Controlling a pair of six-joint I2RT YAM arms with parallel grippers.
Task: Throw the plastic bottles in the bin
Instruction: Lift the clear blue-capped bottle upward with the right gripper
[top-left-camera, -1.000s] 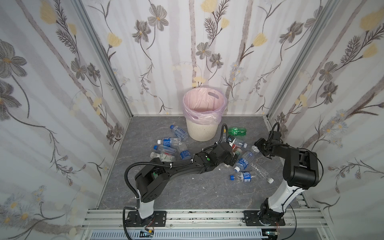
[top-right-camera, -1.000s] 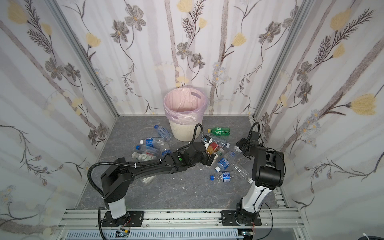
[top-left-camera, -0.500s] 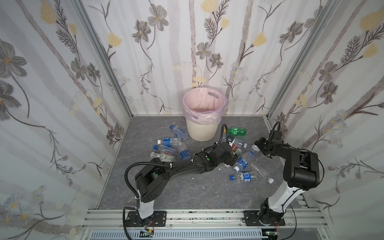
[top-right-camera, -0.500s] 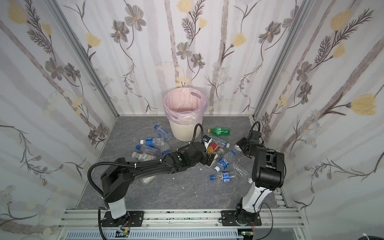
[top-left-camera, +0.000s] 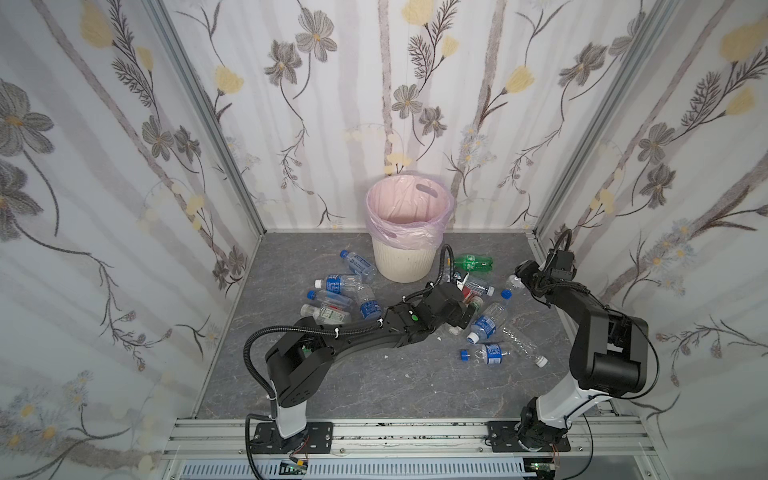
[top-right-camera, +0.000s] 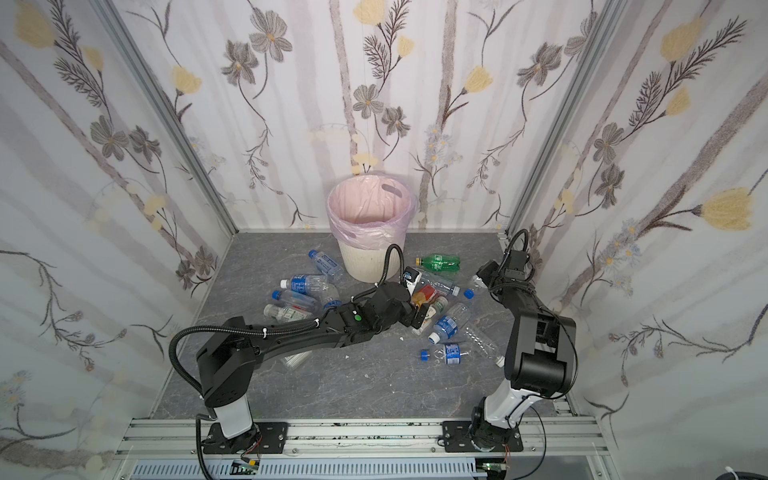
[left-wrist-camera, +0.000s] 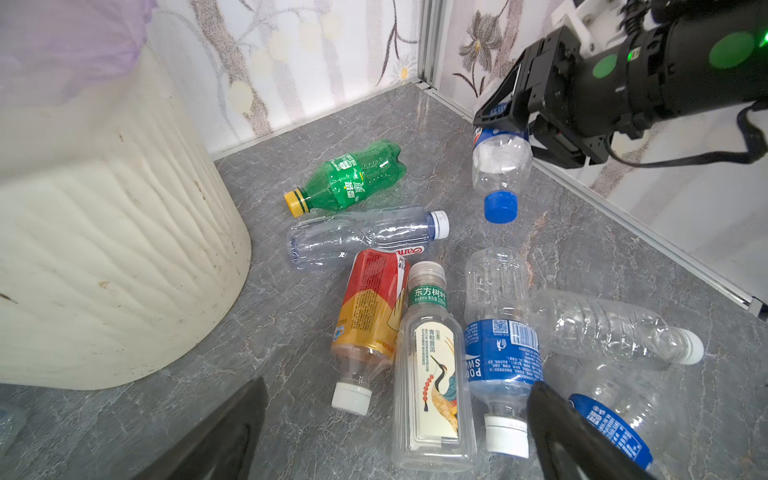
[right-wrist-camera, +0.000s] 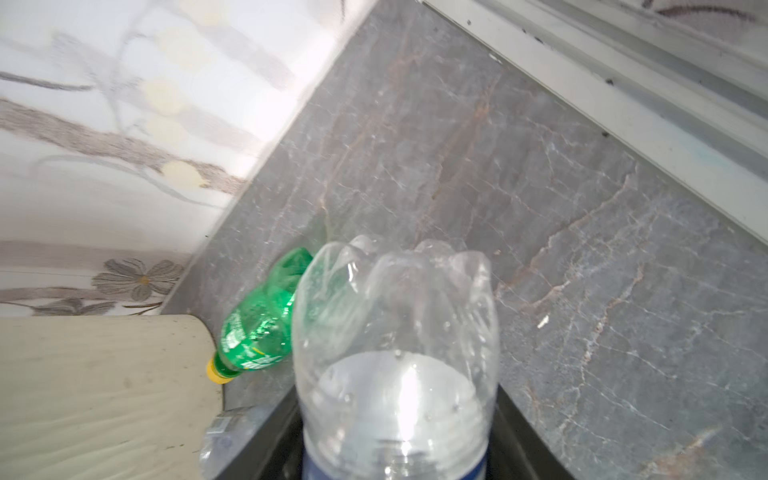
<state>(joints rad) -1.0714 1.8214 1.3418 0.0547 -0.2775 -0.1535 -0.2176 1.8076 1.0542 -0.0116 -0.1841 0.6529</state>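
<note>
Left wrist view: blue-capped bottle (left-wrist-camera: 501, 166) had been pinched tighter by the right gripper (left-wrist-camera: 509, 124), readied for the bin (left-wrist-camera: 104, 228); left gripper (left-wrist-camera: 397, 386) was held spread.

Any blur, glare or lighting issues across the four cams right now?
Right wrist view: soft throughout, wallpaper smeared, white glare on the clear bottle in the right gripper. Left wrist view: sharp, print on the blue-label bottle readable; only the near fingers of the left gripper look soft. Both top views: even diffuse light, faint shadows, no strong glare.
</note>
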